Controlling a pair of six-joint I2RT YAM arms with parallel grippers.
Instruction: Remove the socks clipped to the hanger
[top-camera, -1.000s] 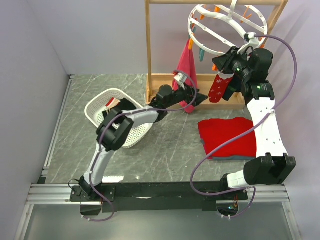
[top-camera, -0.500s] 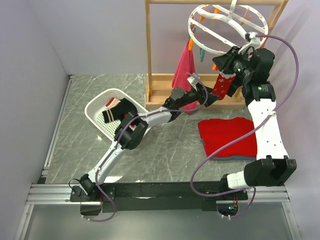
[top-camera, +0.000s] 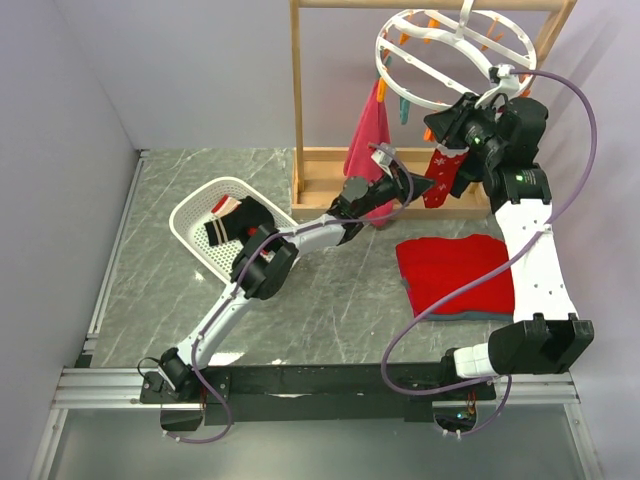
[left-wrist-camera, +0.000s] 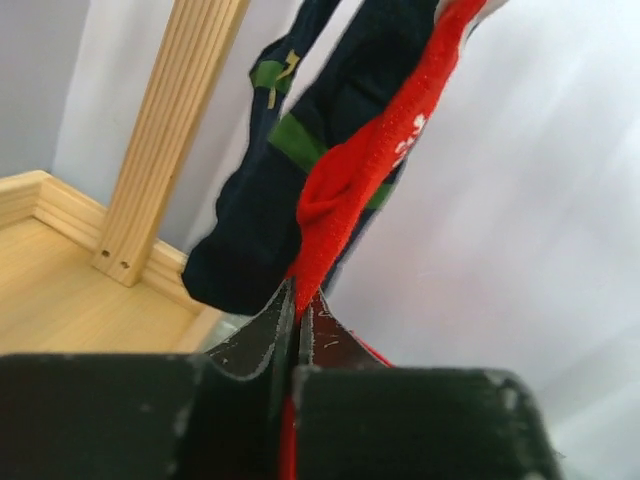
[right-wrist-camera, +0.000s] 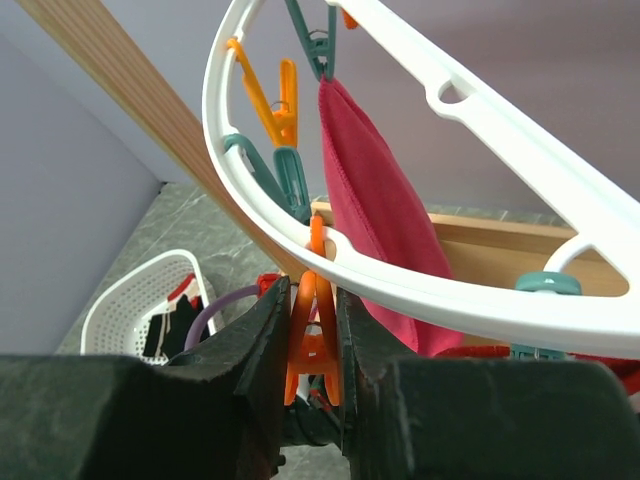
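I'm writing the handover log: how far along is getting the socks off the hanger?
Done: at least one dark sock lies in the white basket. In hand: the left gripper is shut on the red sock, while the right gripper squeezes the orange clip on the hanger. Left: a navy sock with green bands hangs behind the red one.

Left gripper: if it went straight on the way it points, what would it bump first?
The left gripper is shut on the red sock, so that comes first. Next would probably be the dark green-striped sock behind it; depth is unclear.
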